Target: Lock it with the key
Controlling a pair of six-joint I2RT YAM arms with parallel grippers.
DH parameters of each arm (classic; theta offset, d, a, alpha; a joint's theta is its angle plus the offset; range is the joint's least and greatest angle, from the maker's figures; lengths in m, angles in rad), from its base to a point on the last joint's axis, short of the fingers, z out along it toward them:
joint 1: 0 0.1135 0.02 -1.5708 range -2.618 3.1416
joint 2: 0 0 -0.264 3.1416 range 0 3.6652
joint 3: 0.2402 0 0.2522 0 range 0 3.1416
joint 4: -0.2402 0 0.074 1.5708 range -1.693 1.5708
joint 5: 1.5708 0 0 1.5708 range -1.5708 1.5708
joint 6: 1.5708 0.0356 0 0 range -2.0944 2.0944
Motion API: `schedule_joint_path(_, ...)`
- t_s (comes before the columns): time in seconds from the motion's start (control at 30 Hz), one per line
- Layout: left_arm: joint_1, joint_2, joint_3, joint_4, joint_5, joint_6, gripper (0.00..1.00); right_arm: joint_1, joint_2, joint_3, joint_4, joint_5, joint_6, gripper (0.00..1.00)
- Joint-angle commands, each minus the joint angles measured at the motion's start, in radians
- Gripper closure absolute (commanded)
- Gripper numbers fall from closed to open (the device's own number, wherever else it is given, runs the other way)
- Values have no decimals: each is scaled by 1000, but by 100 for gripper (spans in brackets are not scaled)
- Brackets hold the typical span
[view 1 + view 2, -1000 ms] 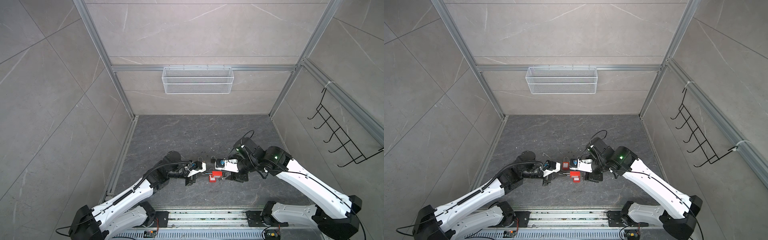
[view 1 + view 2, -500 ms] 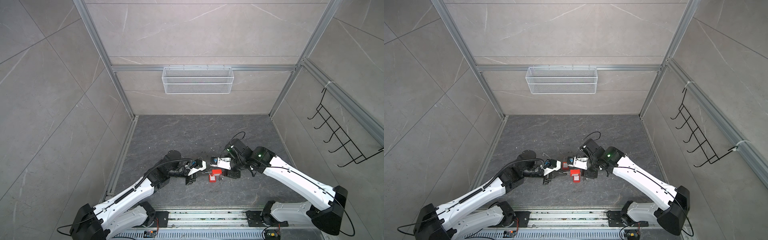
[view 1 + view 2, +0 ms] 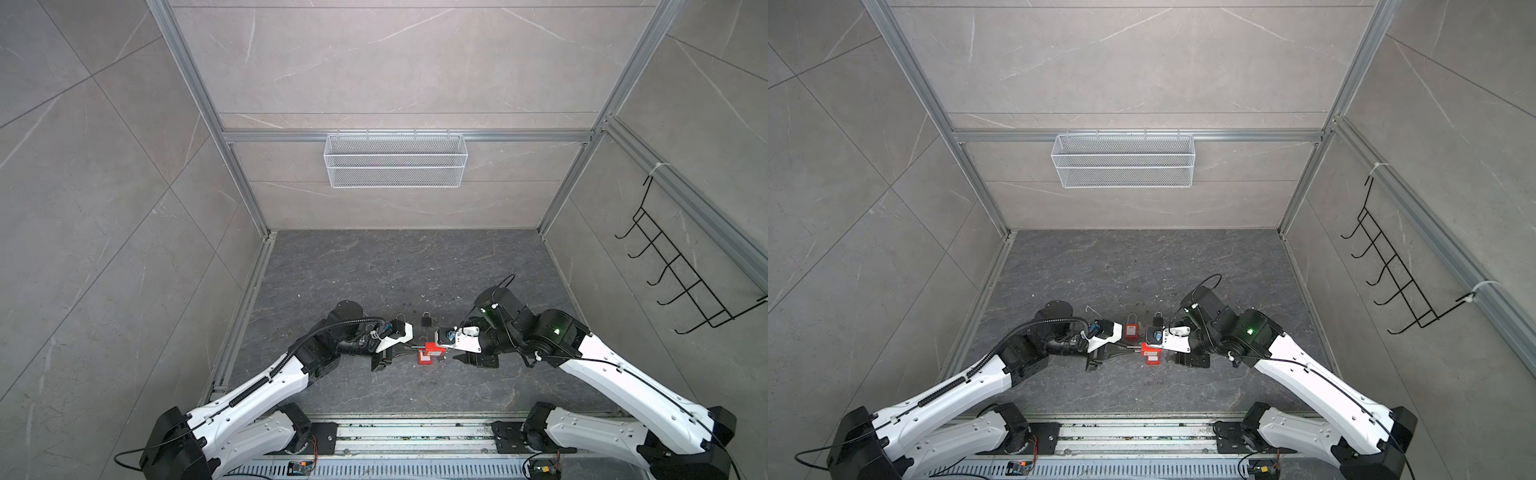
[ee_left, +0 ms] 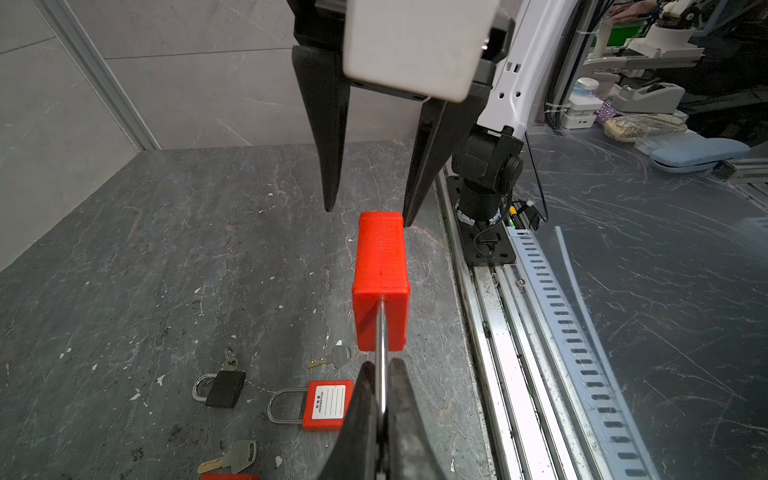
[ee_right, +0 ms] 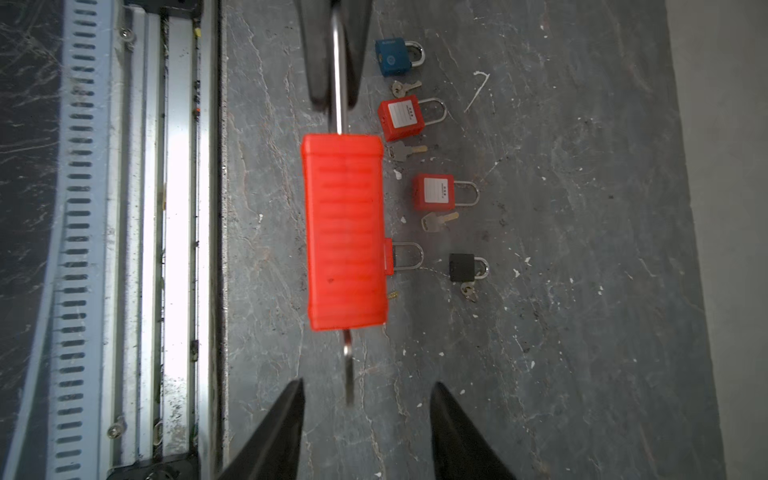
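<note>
Left claw (image 4: 381, 399) clamped tight on the steel loop of a red padlock (image 4: 380, 282), lock held out between both arms, right claw (image 5: 365, 388) spread wide around the key (image 5: 348, 374) at its base, spare padlocks (image 5: 434, 193) lay beside it on the floor (image 5: 582, 291).

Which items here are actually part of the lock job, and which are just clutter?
In the job: big red padlock, shackle pinched in the left claw; key sticking out of its base; open right claw straddling that key.

Lying about: blue padlock, black padlock, three labelled red padlocks, loose keys, wire basket, hook rack.
</note>
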Motion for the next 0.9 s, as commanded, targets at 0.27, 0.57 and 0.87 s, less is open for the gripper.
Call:
schedule_joint_path(0.27, -6, 15, 96, -80, 51, 81, 100, -3, 78, 51, -56, -103, -40, 72)
schedule_joint_path(0.57, -1, 12, 145, -201, 31, 157, 100, -3, 72, 16, -49, -96, -34, 91)
schedule_joint_path(0.87, 33, -19, 162, -296, 31, 215, 100, -54, 43, -41, -50, -87, -50, 94)
